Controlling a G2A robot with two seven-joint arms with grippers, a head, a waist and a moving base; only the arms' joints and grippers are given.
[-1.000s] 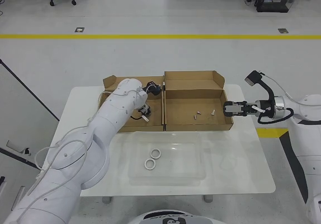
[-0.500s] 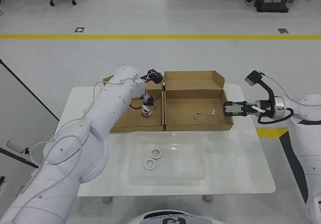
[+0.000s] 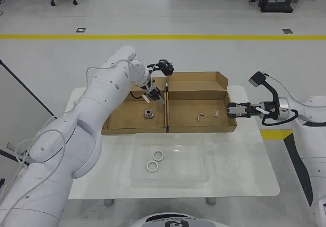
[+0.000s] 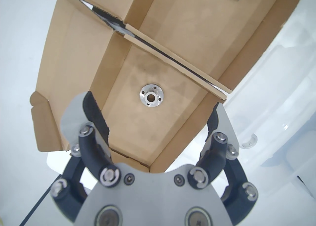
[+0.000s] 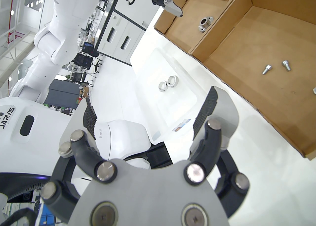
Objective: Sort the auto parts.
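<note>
Left gripper (image 3: 155, 96), upper centre, and right gripper (image 3: 232, 110): fingers spread, empty. A low traverse could snag the cardboard box (image 3: 123, 120) wall, displacing the flange (image 3: 149, 114).

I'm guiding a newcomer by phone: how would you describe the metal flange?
On the white table, two open cardboard boxes sit side by side beyond a clear tray. The flange lies alone in one box. Unlike the small bolts next door and the plain rings in the tray, it is a shiny disc with a centre bore and small holes around it.
</note>
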